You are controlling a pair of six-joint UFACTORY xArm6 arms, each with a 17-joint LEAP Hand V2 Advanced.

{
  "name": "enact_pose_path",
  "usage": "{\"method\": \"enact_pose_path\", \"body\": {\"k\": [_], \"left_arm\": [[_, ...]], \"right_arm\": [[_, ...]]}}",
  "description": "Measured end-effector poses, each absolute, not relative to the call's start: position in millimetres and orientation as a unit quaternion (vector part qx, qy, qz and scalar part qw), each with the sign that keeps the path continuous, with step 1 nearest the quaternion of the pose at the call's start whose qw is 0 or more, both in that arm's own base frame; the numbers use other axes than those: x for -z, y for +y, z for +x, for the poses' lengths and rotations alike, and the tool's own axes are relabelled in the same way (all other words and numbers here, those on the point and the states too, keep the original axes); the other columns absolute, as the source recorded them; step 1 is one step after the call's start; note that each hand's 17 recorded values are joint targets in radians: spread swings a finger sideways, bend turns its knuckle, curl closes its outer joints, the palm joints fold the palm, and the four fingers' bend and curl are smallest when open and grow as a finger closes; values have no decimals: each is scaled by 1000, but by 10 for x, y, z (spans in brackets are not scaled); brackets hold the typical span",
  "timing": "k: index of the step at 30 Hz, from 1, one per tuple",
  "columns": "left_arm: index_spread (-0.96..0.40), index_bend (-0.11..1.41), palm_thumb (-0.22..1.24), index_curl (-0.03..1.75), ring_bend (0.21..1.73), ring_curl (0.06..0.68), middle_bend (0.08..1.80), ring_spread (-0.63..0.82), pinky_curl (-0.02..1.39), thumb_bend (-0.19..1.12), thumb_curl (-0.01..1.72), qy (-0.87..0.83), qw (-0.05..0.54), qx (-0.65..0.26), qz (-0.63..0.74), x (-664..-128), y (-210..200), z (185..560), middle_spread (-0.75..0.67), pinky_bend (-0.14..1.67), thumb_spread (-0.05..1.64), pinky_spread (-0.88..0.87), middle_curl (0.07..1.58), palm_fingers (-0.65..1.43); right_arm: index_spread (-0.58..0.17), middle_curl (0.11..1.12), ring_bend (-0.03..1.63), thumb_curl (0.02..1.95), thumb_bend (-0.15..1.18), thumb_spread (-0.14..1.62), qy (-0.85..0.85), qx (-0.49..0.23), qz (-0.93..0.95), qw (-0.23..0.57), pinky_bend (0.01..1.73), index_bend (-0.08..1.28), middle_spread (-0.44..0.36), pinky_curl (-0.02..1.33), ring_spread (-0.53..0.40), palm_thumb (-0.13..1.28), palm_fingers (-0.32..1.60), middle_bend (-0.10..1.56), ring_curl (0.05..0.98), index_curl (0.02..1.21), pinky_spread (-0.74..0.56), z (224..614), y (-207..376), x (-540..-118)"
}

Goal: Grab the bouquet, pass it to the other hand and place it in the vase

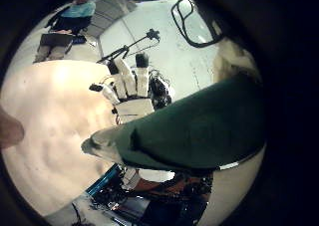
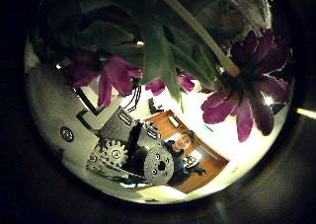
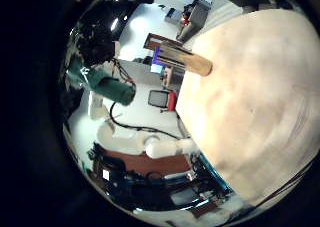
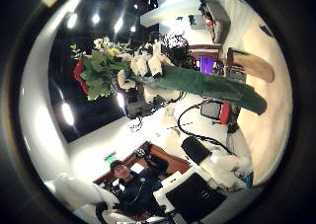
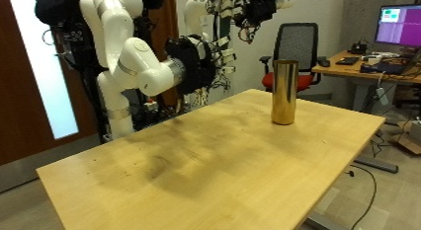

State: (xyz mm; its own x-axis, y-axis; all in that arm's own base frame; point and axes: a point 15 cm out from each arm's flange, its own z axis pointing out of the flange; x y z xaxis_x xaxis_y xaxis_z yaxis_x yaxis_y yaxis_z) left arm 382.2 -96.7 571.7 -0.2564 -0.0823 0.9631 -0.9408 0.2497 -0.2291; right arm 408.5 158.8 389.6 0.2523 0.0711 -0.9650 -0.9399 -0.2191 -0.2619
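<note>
Held clear above the wooden table (image 5: 198, 161), the bouquet (image 4: 183, 83) sits in the robot's left hand (image 4: 143, 64), whose fingers curl round its dark green wrap (image 1: 199, 126), with purple blooms (image 2: 242, 81) close against that palm. The right hand (image 1: 130, 87) waits just apart with its fingers straight and spread, holding nothing. The 1 gold vase (image 5: 283, 92) stands upright on the table's far side, in the upper half of the outside frame. With the handover done, the left hand should probably keep hold of the wrap and carry the bouquet to the vase, keeping the blooms uncrushed.
</note>
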Motion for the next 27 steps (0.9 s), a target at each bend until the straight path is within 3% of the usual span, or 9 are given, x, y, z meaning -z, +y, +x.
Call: {"method": "enact_pose_path", "body": {"k": [7,15,27], "left_arm": [[-724,723,1112,892,1477,607,1174,-404,719,-22,854,-636,410,-497,424,-5975,-517,3917,-508,1244,261,-522,992,1001],[-752,636,1108,1088,1472,602,1186,-403,731,-22,882,-623,346,-537,451,-6312,78,3994,-498,1220,236,-527,972,1027],[-774,509,1112,1281,1447,599,1176,-408,752,-22,911,-580,262,-600,484,-6386,825,4123,-484,1179,222,-541,949,1055]], "right_arm": [[-406,303,341,500,-27,915,363,-496,-600,512,401,142,33,374,93,834,-53,174,244,222,240,4108,1557,-3859],[-394,280,316,488,-27,915,365,-500,-596,511,379,165,33,350,89,837,-22,172,250,238,240,4122,1554,-3814],[-385,274,306,485,-26,914,363,-513,-593,503,369,168,25,336,71,842,-3,180,258,265,222,4117,1643,-3736]]}}
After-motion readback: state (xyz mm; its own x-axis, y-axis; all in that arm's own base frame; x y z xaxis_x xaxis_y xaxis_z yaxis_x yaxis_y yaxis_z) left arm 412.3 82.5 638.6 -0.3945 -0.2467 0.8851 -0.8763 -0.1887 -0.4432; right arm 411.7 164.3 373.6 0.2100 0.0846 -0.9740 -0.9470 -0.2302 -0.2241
